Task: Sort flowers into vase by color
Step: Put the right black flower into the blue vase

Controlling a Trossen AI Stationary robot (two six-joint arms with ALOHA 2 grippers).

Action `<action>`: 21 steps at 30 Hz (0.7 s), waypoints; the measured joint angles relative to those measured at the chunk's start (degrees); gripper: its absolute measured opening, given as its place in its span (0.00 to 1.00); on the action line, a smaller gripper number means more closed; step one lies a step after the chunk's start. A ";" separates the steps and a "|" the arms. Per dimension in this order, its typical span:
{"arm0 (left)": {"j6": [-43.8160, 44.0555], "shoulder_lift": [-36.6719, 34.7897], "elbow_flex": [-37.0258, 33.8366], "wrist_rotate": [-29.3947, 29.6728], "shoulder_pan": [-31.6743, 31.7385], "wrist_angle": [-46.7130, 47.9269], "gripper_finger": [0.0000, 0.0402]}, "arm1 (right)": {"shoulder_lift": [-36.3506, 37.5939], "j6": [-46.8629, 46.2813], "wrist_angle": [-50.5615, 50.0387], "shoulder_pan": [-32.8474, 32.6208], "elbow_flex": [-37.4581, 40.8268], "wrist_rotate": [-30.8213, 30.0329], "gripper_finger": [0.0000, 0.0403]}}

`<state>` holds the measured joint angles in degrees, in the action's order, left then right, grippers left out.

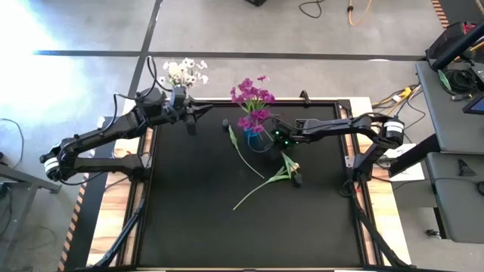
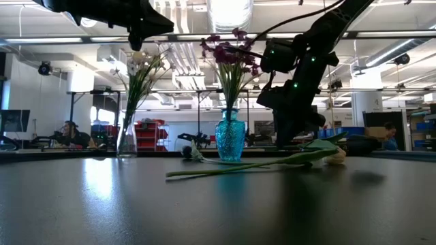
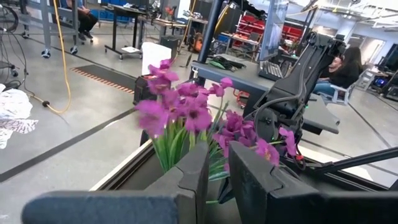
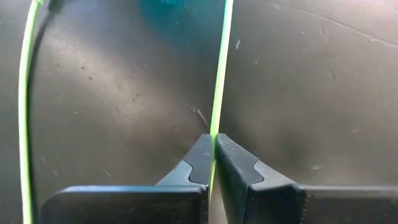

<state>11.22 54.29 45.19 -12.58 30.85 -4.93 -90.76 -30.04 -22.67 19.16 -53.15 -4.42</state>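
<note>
Magenta sprays (image 1: 253, 98) stand in a blue vase (image 2: 230, 139) at the table's far middle. White blossoms (image 1: 184, 72) stand in a clear vase (image 2: 127, 139) at the far left. Several green-stemmed tulips (image 1: 265, 177) lie flat on the black table near the blue vase, among them a dark bud (image 1: 297, 180) and a cream-peach bud (image 2: 335, 156). My right gripper (image 1: 276, 137) is beside the blue vase, shut on a green stem. My left gripper (image 1: 190, 121) hovers beside the white flowers, holding nothing, with a narrow gap between its fingers (image 3: 217, 174). My right gripper (image 4: 213, 146) pinches one thin green stem (image 4: 216, 127) between its two fingertips. The stem runs on from the fingers across the table toward the blue vase (image 4: 174, 12). Which flower head it belongs to cannot be told, nor whether it is off the table.
A second green stem (image 4: 25, 93) lies on the table close beside the held one. The black mat has bare room on its near half (image 1: 227, 234). Beyond the table are work benches, cables on the floor (image 1: 318, 9) and seated people (image 2: 71, 133).
</note>
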 joint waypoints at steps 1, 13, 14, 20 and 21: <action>0.00 -0.05 -0.01 0.00 0.00 0.00 0.12 | 0.07 0.00 -0.30 0.00 0.00 -0.10 0.03; 0.02 -0.62 0.00 0.00 0.00 1.65 0.12 | 5.51 5.20 -10.68 3.20 0.01 -0.03 0.03; 0.03 -0.62 0.00 0.00 0.00 1.82 0.12 | 6.65 5.24 -11.35 3.93 0.02 0.75 0.03; -0.13 -0.62 0.00 0.00 0.01 1.90 0.10 | 12.61 -1.59 -12.37 8.73 0.02 9.67 0.03; -0.15 -0.62 0.00 0.00 0.00 1.90 0.10 | 13.37 -3.42 -12.37 9.25 0.02 10.83 0.03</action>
<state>11.07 53.67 45.19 -12.58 30.85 -3.03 -77.39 -33.46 -35.03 28.41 -53.12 6.41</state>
